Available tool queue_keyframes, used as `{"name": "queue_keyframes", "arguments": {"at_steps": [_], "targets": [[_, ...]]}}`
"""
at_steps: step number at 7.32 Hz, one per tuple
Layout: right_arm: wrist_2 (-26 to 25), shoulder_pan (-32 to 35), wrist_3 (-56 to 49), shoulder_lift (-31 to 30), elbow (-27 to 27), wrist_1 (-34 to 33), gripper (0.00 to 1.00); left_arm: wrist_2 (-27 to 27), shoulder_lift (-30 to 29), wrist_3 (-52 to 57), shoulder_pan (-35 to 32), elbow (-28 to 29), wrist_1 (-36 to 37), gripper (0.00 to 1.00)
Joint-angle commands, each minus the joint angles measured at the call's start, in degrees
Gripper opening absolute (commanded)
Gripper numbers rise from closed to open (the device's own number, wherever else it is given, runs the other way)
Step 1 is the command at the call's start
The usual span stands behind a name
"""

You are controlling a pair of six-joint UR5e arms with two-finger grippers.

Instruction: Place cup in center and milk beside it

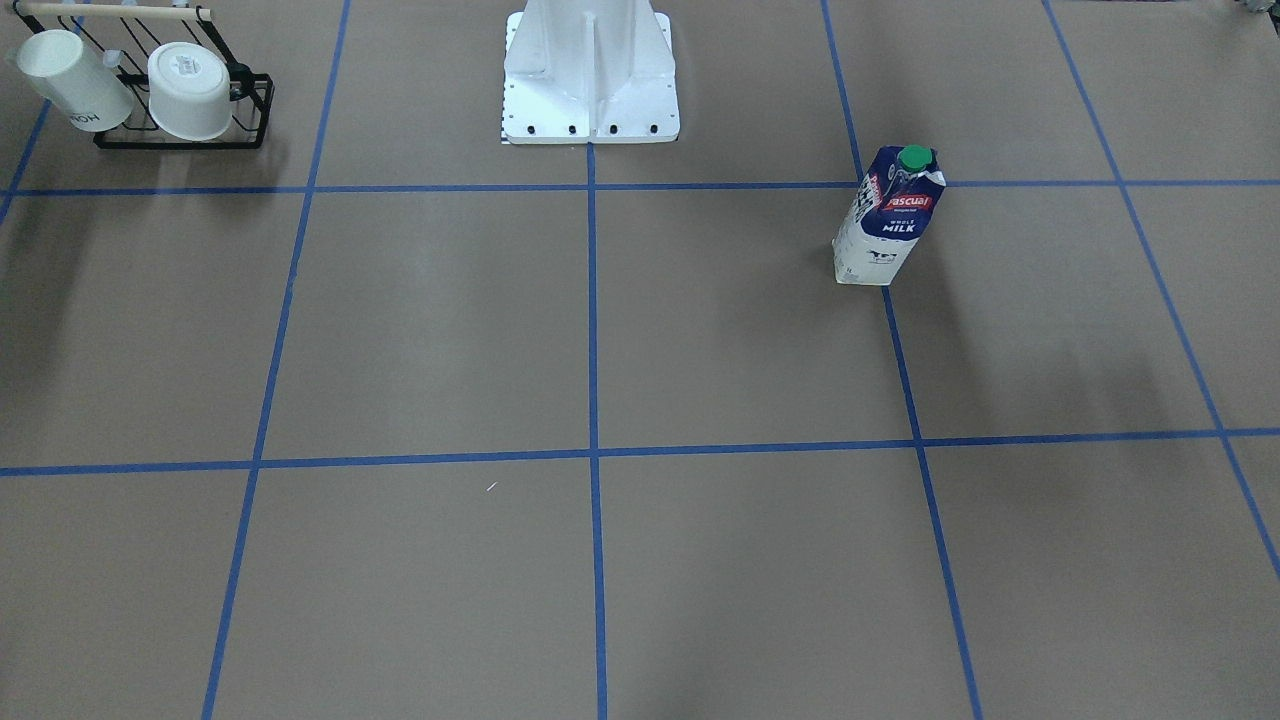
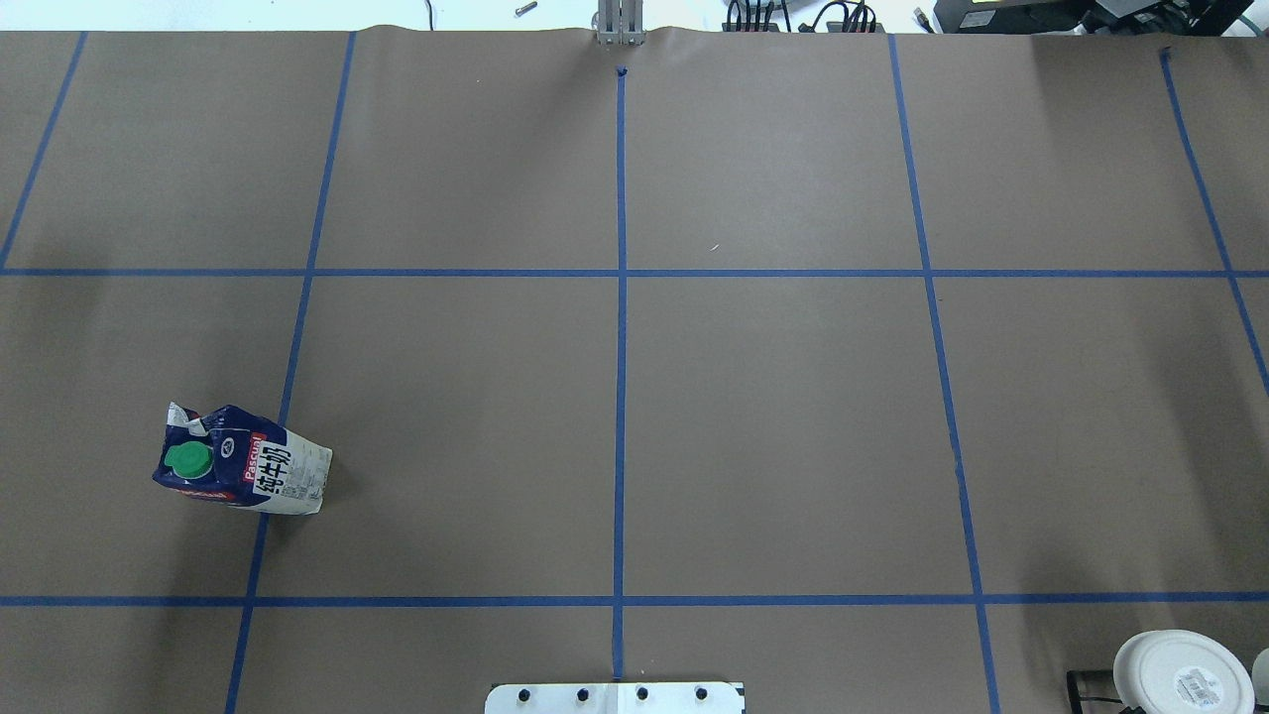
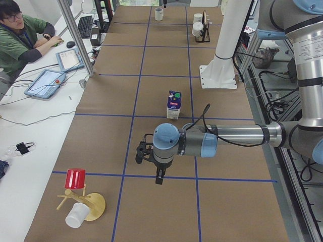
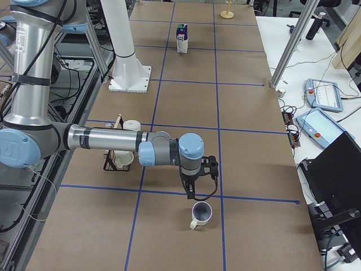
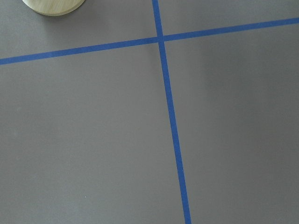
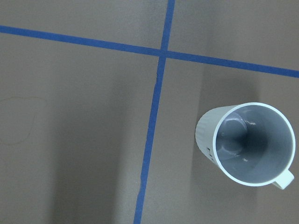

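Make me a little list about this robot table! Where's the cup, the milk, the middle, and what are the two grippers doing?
cup: upright, mouth up, at the robot's far right
milk: standing, green cap on, on the robot's left side
center: no cup or milk on it yet
right gripper: hangs close to the cup, not holding it; open or shut unclear
left gripper: hangs far from the milk; open or shut unclear

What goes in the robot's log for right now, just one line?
cup: upright, ungrasped, below right gripper | milk: upright, robot's left side | center: no cup | left gripper: holds nothing
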Motion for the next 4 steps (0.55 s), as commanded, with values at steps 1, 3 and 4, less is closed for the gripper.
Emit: {"name": "queue_keyframes", "arguments": {"at_steps": [1,3,4], "targets": [[0.1,0.0,0.0,0.0,0.1,0.0,1.0,0.0,0.0,0.0,0.0,-0.4,-0.1,0.98],[0.1,0.0,-0.1,-0.2,0.4,0.0,1.0,0.0,0.0,0.0,-0.1,-1.8,-0.1,0.98],[0.0,0.1,-0.1,-0.3,1.2,0.0,1.0,0.0,-0.3,0.0,-0.1,-2.5,-0.1,0.98]]}}
